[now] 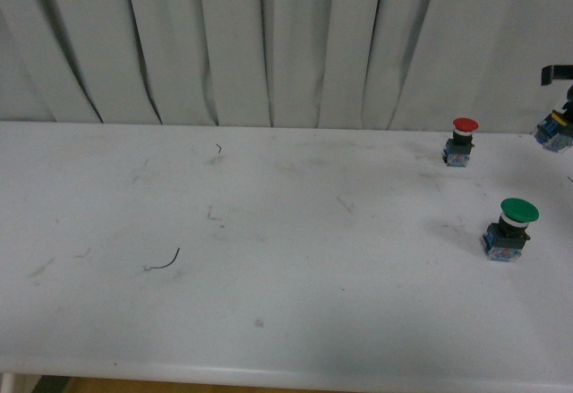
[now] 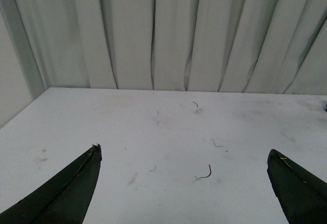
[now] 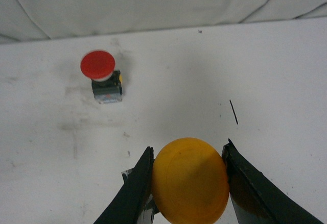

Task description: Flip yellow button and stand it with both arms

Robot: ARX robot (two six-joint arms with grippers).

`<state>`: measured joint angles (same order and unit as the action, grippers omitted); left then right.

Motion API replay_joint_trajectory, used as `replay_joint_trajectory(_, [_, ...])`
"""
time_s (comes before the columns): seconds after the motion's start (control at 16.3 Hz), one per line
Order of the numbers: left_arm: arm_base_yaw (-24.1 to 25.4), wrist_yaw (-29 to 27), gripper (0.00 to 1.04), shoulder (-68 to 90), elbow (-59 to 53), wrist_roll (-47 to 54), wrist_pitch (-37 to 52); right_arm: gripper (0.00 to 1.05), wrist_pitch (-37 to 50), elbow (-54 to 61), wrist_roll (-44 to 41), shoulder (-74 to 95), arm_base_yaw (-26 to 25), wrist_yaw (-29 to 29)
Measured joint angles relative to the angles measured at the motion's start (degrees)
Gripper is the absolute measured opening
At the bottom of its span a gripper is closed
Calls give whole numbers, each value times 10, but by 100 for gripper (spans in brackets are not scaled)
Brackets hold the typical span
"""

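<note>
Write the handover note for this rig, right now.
Right end effector: shut on the yellow button, cap towards the wrist camera, at the right rear of the table.
Left end effector: open, empty, over the table.
Red button and green button stand upright, untouched.
Done: grasp.
To do: flip the yellow button using both arms and stand it up.

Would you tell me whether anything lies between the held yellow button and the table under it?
Nothing visible does: the right hand grips the yellow button over bare table; the red button stands apart.
</note>
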<state>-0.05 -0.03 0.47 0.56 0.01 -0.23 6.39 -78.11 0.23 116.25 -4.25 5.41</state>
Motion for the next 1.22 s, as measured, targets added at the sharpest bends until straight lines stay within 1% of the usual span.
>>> replay_joint_trajectory(0.06, [0,0,98,0,0,0,0,35,-49,-57,-30,63,24,58])
replay_joint_trajectory(0.49, [0,0,98,0,0,0,0,35,-56,-82,-46,87,37,87])
replay_joint_trajectory(0.73, [0,0,98,0,0,0,0,35,-79,-118,-59,123,56,123])
replay_joint_trajectory(0.8, [0,0,98,0,0,0,0,35,-85,-139,-59,149,69,132])
replay_joint_trajectory(1.22, [0,0,98,0,0,0,0,35,-87,-190,-59,212,102,151])
